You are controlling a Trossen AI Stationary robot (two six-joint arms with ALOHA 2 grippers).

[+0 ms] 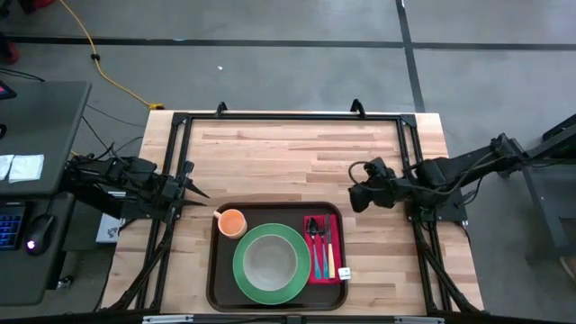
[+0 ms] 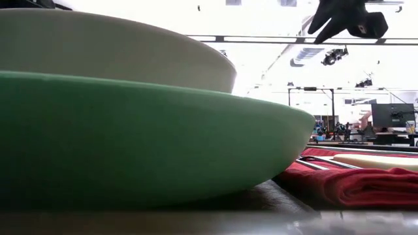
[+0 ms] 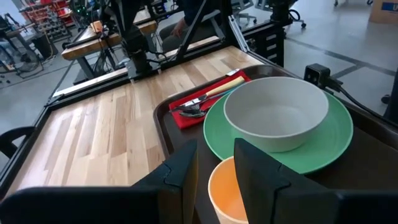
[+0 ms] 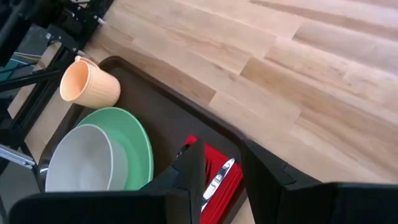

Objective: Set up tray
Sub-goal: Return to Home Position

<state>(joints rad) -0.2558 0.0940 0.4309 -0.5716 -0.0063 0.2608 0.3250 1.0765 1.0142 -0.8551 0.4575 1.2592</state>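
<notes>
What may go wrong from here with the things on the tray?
1. The left claw sits close to the orange cup at the corner of the tray; a sideways swing might tip it.
2. The right claw hangs near the red napkin; if it dips, it could scatter the loose cutlery.

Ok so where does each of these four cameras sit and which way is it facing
High view: overhead, straight down on the table and tray; left gripper and right gripper both show, open.
Low view: tray level, against the green plate, facing the room; dark arm part overhead.
Left wrist view: on the left arm, past its fingers toward the orange cup and bowl.
Right wrist view: on the right arm, down past its fingers at the red napkin.
Both wrist views share plate, bowl and cup.
</notes>
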